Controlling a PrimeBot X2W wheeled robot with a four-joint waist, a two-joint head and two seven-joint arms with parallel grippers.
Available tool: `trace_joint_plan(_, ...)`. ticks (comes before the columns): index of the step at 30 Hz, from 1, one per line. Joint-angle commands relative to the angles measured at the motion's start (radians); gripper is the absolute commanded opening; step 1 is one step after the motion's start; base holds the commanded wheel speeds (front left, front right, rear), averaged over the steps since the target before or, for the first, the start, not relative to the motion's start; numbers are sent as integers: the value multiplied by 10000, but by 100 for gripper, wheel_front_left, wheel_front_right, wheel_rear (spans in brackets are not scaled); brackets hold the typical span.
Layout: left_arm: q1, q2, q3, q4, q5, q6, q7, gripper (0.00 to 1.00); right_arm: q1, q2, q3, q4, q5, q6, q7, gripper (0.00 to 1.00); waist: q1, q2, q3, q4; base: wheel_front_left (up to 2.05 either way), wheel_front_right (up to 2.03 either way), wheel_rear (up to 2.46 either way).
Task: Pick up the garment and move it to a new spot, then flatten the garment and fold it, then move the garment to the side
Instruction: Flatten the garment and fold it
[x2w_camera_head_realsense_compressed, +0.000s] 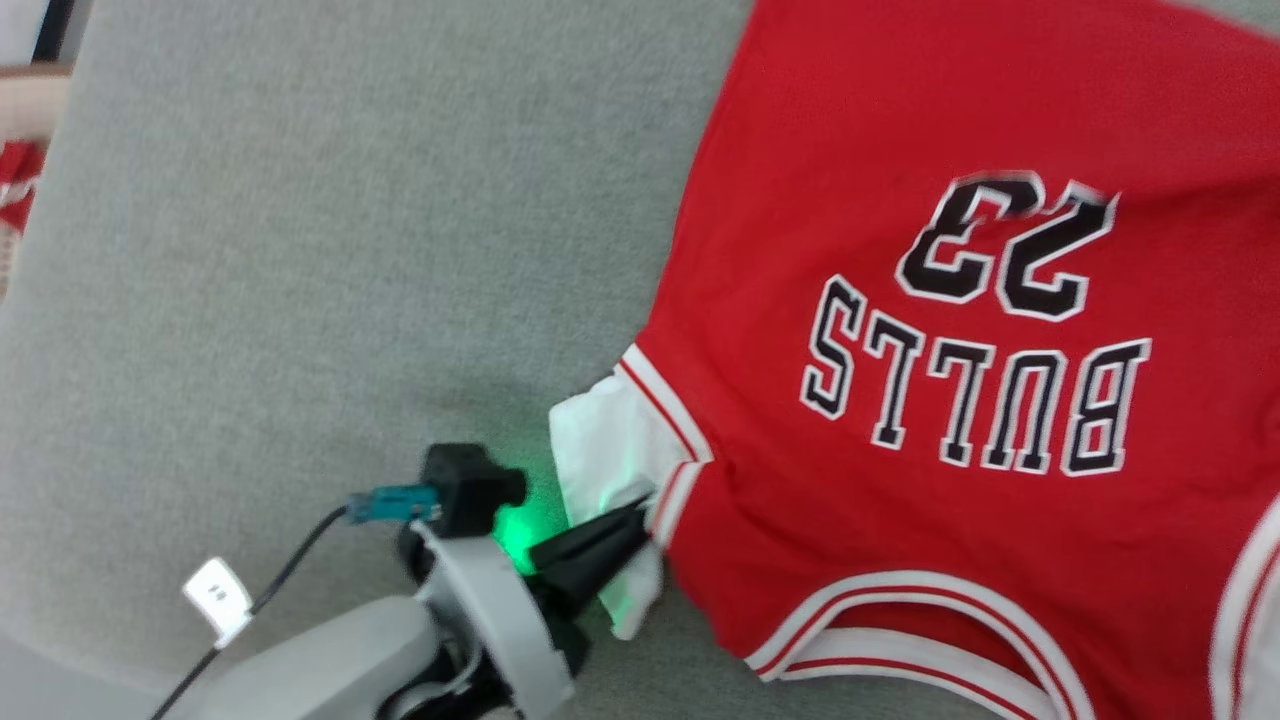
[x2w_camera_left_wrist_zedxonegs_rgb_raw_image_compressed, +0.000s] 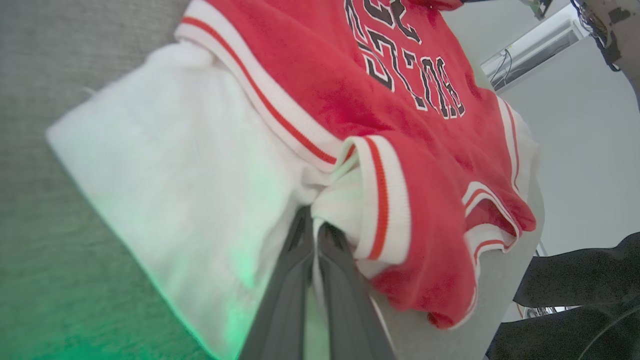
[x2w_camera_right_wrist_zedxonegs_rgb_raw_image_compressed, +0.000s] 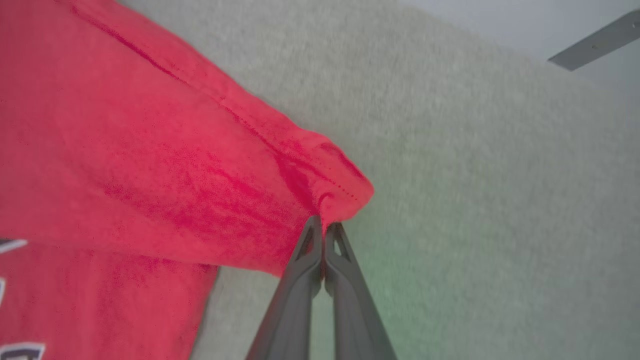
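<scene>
The red garment (x2w_camera_head_realsense_compressed: 900, 150) lies spread over the grey table (x2w_camera_head_realsense_compressed: 300, 250), its black letters and 23 upside down in the head view. My left gripper (x2w_camera_head_realsense_compressed: 640, 515) is shut on the garment's white sleeve where it meets the striped trim. In the left wrist view the left gripper (x2w_camera_left_wrist_zedxonegs_rgb_raw_image_compressed: 312, 222) pinches that white sleeve fabric of the garment (x2w_camera_left_wrist_zedxonegs_rgb_raw_image_compressed: 320, 75). In the right wrist view my right gripper (x2w_camera_right_wrist_zedxonegs_rgb_raw_image_compressed: 324, 227) is shut on a red hem corner of the garment (x2w_camera_right_wrist_zedxonegs_rgb_raw_image_compressed: 150, 165), lifted slightly off the table.
Grey fabric-covered table top (x2w_camera_right_wrist_zedxonegs_rgb_raw_image_compressed: 475, 175) stretches to the left and front of the jersey. A cable with a white tag (x2w_camera_head_realsense_compressed: 217, 595) runs beside my left forearm. A red and white object (x2w_camera_head_realsense_compressed: 15, 190) sits at the far left edge.
</scene>
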Motion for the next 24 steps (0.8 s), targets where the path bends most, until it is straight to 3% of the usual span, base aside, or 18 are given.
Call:
trace_joint_plan(1, 430, 535, -6, 556, -68, 314, 53, 0, 544, -273, 19, -348, 355, -15, -81, 0, 0, 0, -699, -616, 0, 0, 0)
trace_joint_plan(7, 1193, 988, 762, 204, 207, 825, -53, 0, 4119, -1777, 16, -2840, 2032, -15, -345, 0, 0, 0, -1360, -1361, 0, 0, 0)
trace_joint_plan(10, 1607, 1113, 1180, -49, 380, 999, -66, 0, 5884, -2109, -331, -3910, 2577, -15, -800, 0, 0, 0, -1572, -1627, 0, 0, 0)
trace_joint_plan(14, 2122, 1187, 1582, -303, 626, 1152, -71, 0, 8215, -1997, -948, -4885, 2740, -15, -1533, 0, 0, 0, -1812, -1836, 0, 0, 0)
trace_joint_plan(19, 2601, 1269, 2233, -515, 942, 1287, -75, 0, 10985, -1501, -1233, -6071, 2444, -15, -1639, 0, 0, 0, -1973, -1972, 0, 0, 0)
trace_joint_plan(24, 2966, 1285, 2803, -564, 1154, 1217, -76, 0, 12400, -810, -1368, -6985, 1941, -15, -1325, 0, 0, 0, -1949, -2060, 0, 0, 0)
